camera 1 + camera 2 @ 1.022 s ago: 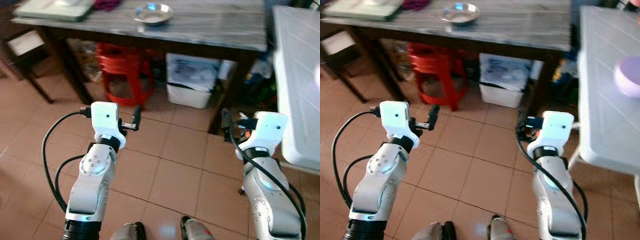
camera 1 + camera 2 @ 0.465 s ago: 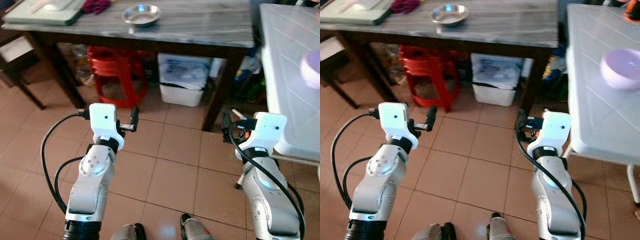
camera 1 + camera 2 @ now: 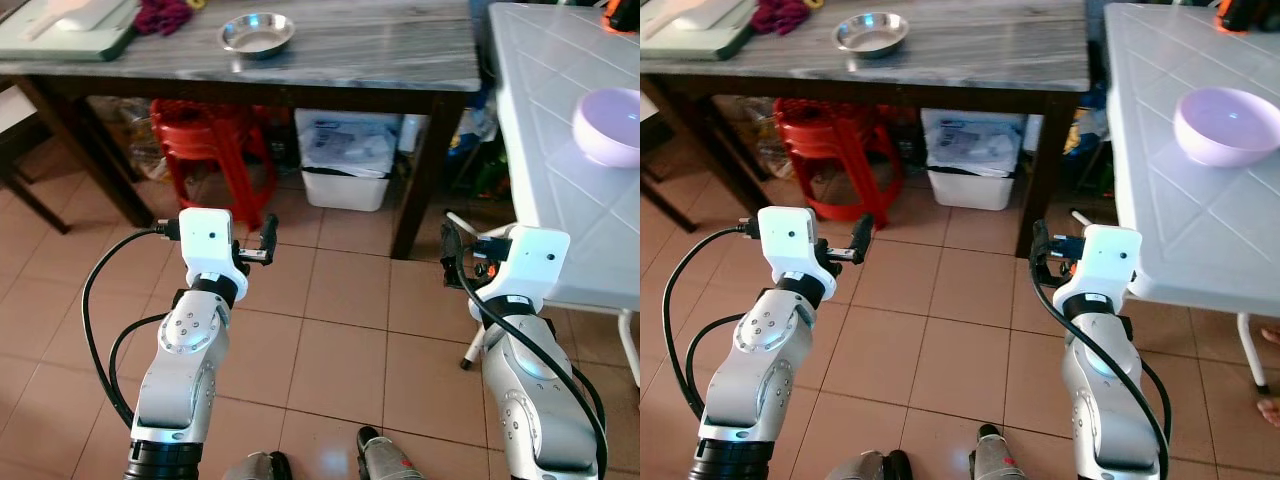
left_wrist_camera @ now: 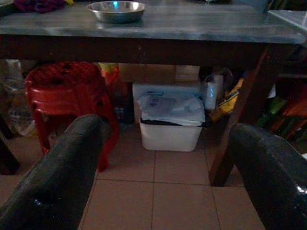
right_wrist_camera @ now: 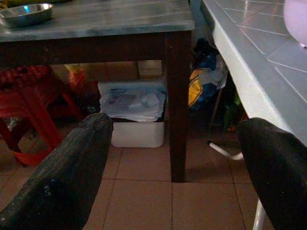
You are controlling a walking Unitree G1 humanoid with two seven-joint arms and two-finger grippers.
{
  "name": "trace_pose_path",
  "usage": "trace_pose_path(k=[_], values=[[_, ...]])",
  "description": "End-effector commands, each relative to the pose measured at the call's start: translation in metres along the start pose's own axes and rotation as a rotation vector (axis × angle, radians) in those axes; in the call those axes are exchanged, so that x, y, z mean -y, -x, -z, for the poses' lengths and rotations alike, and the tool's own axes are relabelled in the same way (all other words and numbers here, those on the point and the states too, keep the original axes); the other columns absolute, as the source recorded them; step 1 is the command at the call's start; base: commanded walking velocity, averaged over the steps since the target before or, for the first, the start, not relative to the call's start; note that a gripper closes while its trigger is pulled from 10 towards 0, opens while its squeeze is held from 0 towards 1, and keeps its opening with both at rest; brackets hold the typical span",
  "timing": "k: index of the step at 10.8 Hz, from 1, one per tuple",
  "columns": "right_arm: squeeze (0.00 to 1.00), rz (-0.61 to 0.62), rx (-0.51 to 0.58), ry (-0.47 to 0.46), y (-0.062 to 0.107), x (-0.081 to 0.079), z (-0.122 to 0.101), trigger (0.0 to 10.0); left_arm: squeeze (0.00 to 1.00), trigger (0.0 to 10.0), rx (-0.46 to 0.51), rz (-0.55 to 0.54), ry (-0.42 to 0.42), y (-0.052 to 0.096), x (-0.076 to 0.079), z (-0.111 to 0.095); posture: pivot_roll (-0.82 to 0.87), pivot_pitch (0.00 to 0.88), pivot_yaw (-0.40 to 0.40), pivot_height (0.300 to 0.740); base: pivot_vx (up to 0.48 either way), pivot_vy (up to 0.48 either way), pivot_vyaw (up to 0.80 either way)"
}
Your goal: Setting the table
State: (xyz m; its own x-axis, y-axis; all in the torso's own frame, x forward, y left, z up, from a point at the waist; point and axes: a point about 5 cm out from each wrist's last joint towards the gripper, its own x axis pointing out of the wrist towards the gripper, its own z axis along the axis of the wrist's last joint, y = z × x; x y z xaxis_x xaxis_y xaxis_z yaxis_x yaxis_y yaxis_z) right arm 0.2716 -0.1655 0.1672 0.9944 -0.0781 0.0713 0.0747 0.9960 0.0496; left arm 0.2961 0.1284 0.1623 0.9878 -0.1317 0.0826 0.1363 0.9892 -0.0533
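Tiled floor below, both grippers (image 3: 268, 240) (image 3: 447, 255) raised forward, fingers apart.

Two black fingers (image 5: 57, 177) stand wide apart, framing a dark table leg (image 5: 178, 105) on tiled floor (image 5: 144, 191). A steel bowl (image 5: 25, 13) sits on the grey tabletop (image 5: 120, 17); a white bin (image 5: 134, 115) and red stool (image 5: 24, 100) stand beneath.
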Motion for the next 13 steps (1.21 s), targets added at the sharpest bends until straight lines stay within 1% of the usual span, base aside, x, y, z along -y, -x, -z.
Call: trace_pose_path(k=[1, 4, 5, 7, 10, 13], values=[[0.0, 0.001, 0.001, -0.01, 0.001, 0.0, 0.001, 10.0, 0.0, 10.0, -0.011, 0.004, -0.005, 0.001, -0.002, 0.003, -0.19, 0.207, 0.069, 0.74, 0.0, 0.0, -0.59], [0.0, 0.001, 0.004, -0.007, 0.001, 0.0, 0.0, 10.0, 0.0, 10.0, -0.015, 0.011, -0.014, 0.002, -0.001, 0.003, -0.19, 0.207, 0.068, 0.74, 0.0, 0.0, 0.0], [0.0, 0.0, 0.024, -0.01, 0.001, 0.0, -0.003, 10.0, 0.0, 10.0, -0.015, 0.008, -0.015, 0.002, -0.001, 0.004, -0.19, 0.206, 0.065, 0.74, 0.0, 0.0, 0.0], [0.0, -0.009, 0.068, 0.026, 0.001, 0.001, -0.01, 10.0, 0.0, 10.0, 0.004, 0.006, -0.027, 0.002, 0.0, 0.001, -0.19, 0.206, 0.063, 0.74, 0.0, 0.0, 0.0], [0.0, -0.01, 0.061, 0.029, 0.004, 0.005, -0.006, 10.0, 0.0, 10.0, -0.001, 0.002, -0.033, 0.003, -0.002, 0.002, -0.19, 0.207, 0.063, 0.74, 0.0, 0.0, 0.0], [0.0, -0.01, 0.067, 0.028, 0.003, 0.004, -0.008, 10.0, 0.0, 10.0, -0.002, 0.006, -0.03, 0.002, -0.001, 0.003, -0.19, 0.205, 0.063, 0.74, 0.0, -0.27, 0.0]])
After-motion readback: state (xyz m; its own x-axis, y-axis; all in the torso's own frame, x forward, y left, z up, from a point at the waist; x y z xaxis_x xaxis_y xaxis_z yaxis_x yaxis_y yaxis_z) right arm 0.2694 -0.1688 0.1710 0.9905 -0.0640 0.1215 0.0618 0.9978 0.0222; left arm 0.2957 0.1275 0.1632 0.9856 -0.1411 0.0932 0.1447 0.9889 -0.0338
